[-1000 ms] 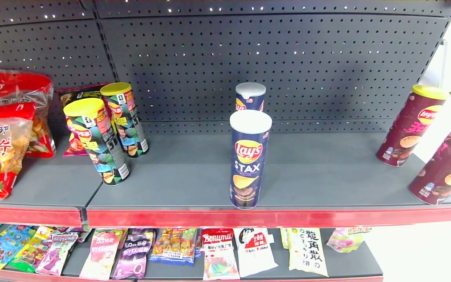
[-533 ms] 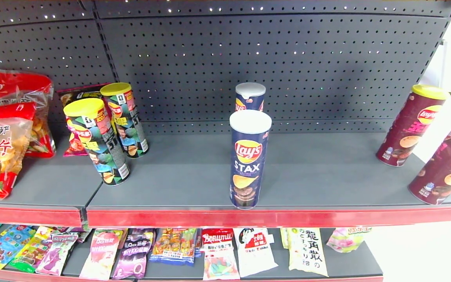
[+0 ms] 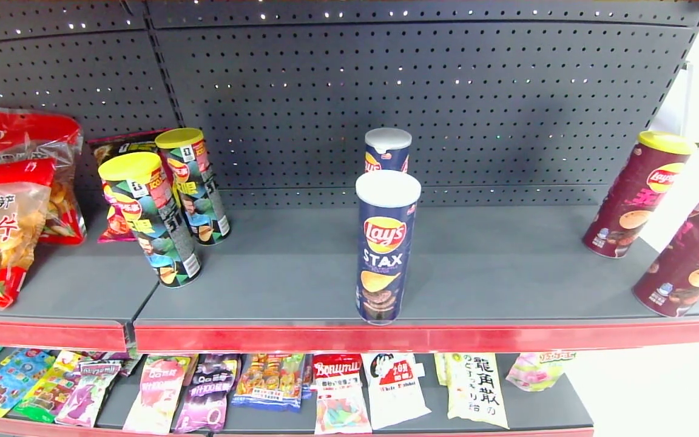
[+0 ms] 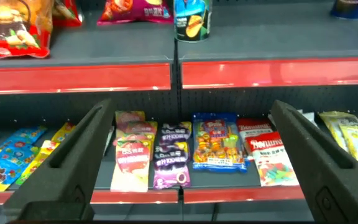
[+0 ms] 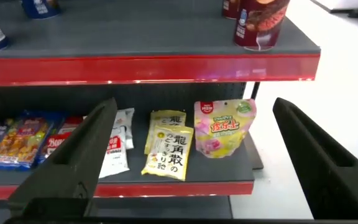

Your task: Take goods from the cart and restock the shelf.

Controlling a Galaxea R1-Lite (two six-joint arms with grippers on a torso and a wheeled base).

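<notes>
Left gripper (image 4: 191, 112): fingers wide apart, nothing between them; it faces the packets (image 4: 166, 155) on the lower shelf (image 4: 229, 196), below the yellow-lid can (image 4: 191, 18).
Right gripper (image 5: 194, 106): also wide apart and empty, under the dark red cans (image 5: 260, 22).
Upper shelf (image 3: 477, 267): straight ahead, higher than both grippers; its cans stand upright.
Free room: bare gaps on both sides of the blue can (image 3: 386, 243); the wider one lies toward the right arm.
Goods: none in either gripper yet.
</notes>
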